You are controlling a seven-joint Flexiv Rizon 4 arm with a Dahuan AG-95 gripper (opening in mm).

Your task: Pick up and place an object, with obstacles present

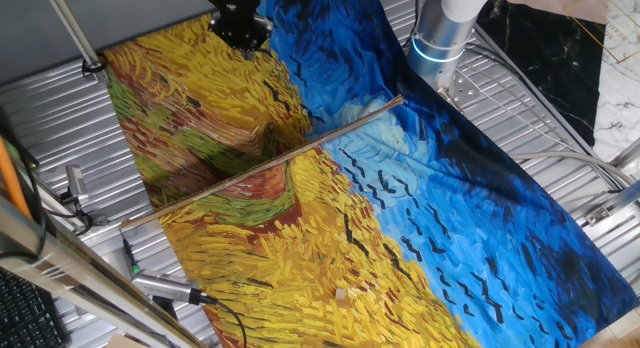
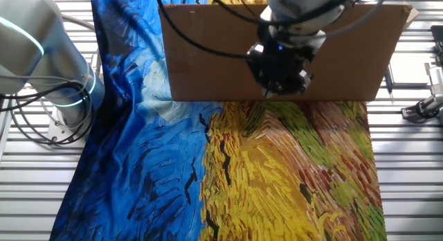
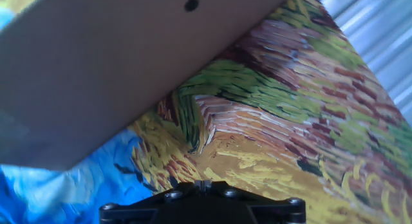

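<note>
The object [image 1: 343, 293] is a tiny pale tan block lying on the yellow part of the painted cloth, near the front edge of one fixed view. It is hidden behind the cardboard in the other fixed view and does not show in the hand view. My gripper [image 1: 240, 33] hangs high over the cloth at the far end, on the opposite side of the cardboard wall from the object. In the other fixed view the gripper [image 2: 280, 85] is just in front of the wall. In the hand view the gripper [image 3: 203, 183] has its tips pressed together with nothing between them.
An upright cardboard wall [image 2: 208, 54] crosses the cloth; edge-on it looks like a thin brown line [image 1: 260, 166], and it fills the upper left of the hand view as the cardboard wall [image 3: 96, 69]. The robot base [image 1: 445, 33] stands beside the blue cloth [image 1: 470, 218]. Cables and tools [image 1: 165, 288] lie at the left.
</note>
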